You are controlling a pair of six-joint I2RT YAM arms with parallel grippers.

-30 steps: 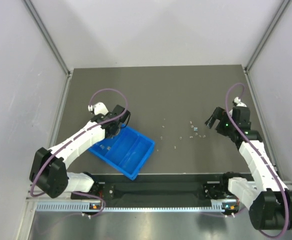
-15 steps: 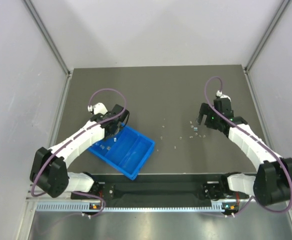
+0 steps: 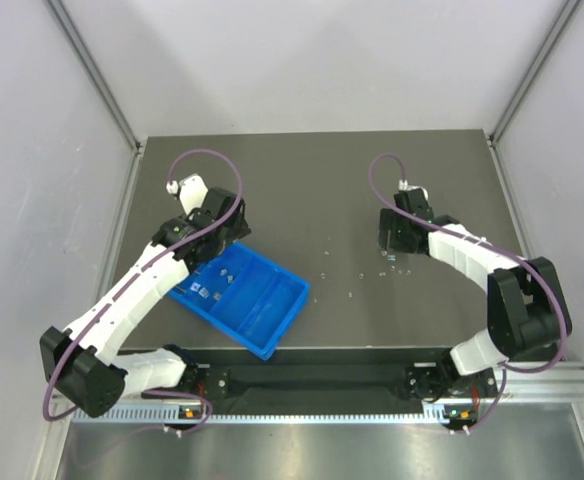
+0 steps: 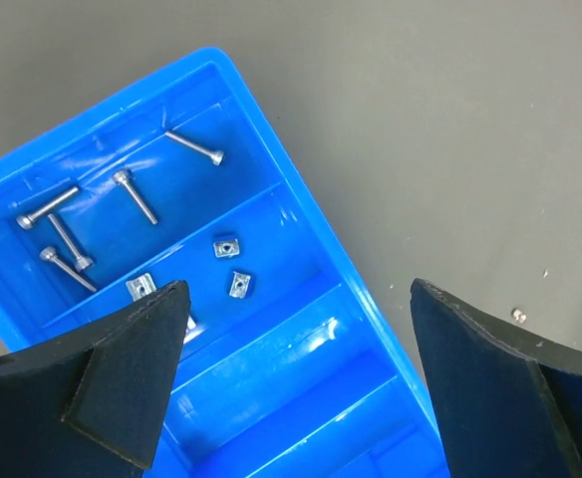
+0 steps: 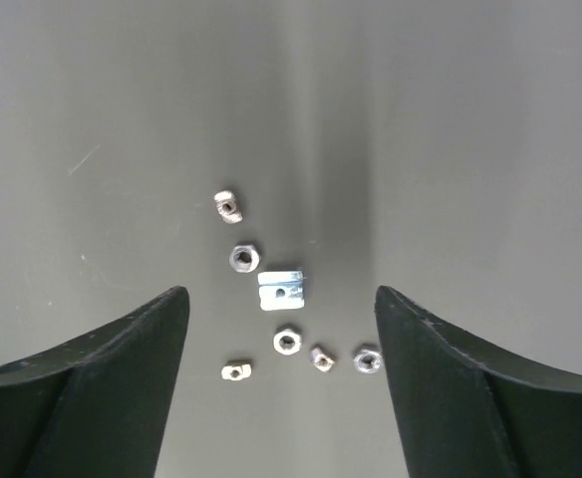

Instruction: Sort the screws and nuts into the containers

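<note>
**A:** What is over on the left?

**B:** The left gripper [image 4: 299, 297] hangs above the tray [image 3: 267, 310]. Its jaws are spread wide with nothing between them.

**A:** What does the tray look like?

**B:** It is bright blue plastic and rectangular, split by dividers into compartments. It lies at an angle on the dark grey table [image 3: 312, 180], near the front edge and left of centre.

**A:** Is anything in it?

**B:** The end compartment holds about five screws [image 4: 135, 194]. They have thin silver shafts and small round heads, and they lie flat, pointing different ways. The next compartment holds a few nuts [image 4: 226, 246], squat silver blocks each with a hole through the middle. One lies just beside the tip of a finger in the wrist view.

**A:** And to the right of the tray?

**B:** A few small metal bits [image 3: 350, 293] lie scattered on the table between the tray and the right arm. From above they are too small to tell whether they are screws or nuts.

**A:** What about the far right?

**B:** The right gripper [image 5: 279, 296] points down at the table with its jaws apart, gripping nothing. Below the gap lies a cluster of loose nuts [image 5: 243, 257], seven pieces close together. Some are six-sided, there is one shiny square nut [image 5: 281, 291], and the rest are smaller and irregular. All of them rest on the table, clear of both fingers.
</note>
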